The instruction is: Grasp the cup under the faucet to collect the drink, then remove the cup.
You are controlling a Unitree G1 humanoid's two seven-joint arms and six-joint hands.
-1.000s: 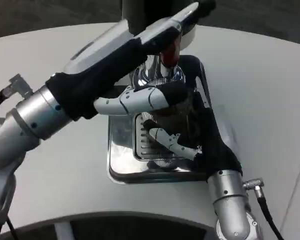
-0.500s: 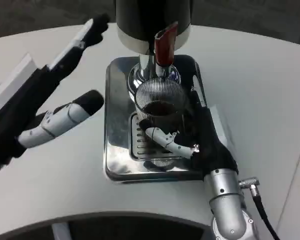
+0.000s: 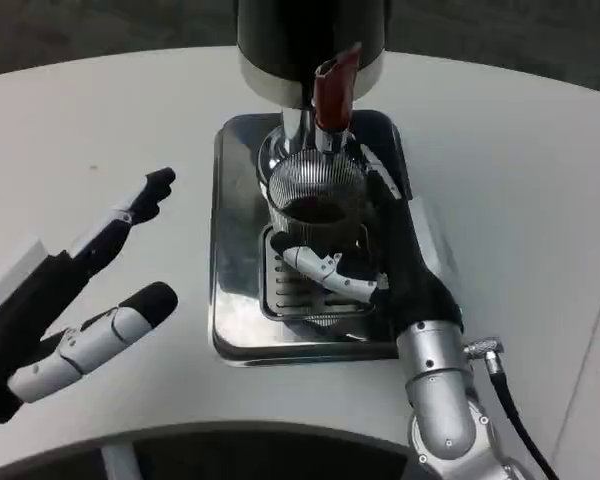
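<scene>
A ribbed glass cup (image 3: 316, 196) with dark drink in it is held above the steel drip tray (image 3: 238, 300), under the faucet with its red lever (image 3: 334, 93). My right hand (image 3: 380, 265) wraps the cup from the right and front and grips it; a white finger (image 3: 325, 272) crosses in front of its base. The cup's lower part is hidden by this hand. My left hand (image 3: 75, 300) hovers over the table at the lower left, fingers spread, holding nothing, well away from the cup.
The dark dispenser body (image 3: 310, 40) rises behind the cup at the top centre. The round white table (image 3: 120, 130) stretches to both sides. A cable (image 3: 525, 425) hangs from my right wrist at the lower right.
My left hand has come off the faucet lever and swung down and left, away from the dispenser. My right hand keeps its hold on the cup, which now has dark drink in it.
</scene>
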